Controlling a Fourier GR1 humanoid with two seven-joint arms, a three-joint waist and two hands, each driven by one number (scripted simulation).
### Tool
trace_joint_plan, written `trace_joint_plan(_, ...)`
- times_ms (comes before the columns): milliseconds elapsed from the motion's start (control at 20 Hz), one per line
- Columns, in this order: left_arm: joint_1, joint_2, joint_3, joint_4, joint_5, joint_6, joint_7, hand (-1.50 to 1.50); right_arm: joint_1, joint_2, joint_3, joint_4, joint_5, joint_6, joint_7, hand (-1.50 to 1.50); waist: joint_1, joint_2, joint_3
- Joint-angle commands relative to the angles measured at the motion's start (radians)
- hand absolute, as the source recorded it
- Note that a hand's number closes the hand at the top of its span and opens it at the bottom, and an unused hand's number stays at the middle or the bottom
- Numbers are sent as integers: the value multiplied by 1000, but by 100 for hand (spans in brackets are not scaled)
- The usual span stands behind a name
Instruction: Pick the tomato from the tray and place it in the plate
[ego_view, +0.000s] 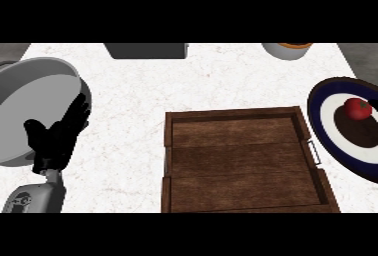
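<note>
A red tomato (358, 108) lies on the plate (325, 112) at the right edge, a round plate with a dark centre, a white ring and a dark blue rim. The wooden tray (240, 160) sits in the middle of the counter with nothing in it. My left hand (57, 137) stands at the left with straight fingers pointing up, in front of a grey pan, holding nothing. My right hand shows only as a black fingertip at the right edge of the head view.
A large grey pan (29, 107) lies at the left edge behind my left hand. A dark box (145, 50) stands at the back centre. A pale cup with an orange top (288, 50) stands at the back right. The tray has a metal handle (316, 152) on its right side.
</note>
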Motion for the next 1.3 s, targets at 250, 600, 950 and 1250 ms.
trace_joint_plan(250, -8, 4, 6, 31, -1, -16, -21, 0, -14, 79, -82, -243, -284, 30, 32, -150, -11, 0, -1)
trace_joint_plan(600, -10, -29, -22, -33, -24, 21, 41, 0, 116, 115, -133, -338, -547, 189, 11, -150, -4, 1, 0)
trace_joint_plan(950, 37, -57, -23, 27, -46, 13, -64, 0, 288, 118, -157, -392, -623, 222, -115, -150, -3, 2, -1)
trace_joint_plan(1250, -10, -17, 13, -24, -14, -10, 22, 0, 366, 42, -253, -226, -720, 310, -272, -150, 0, 3, 0)
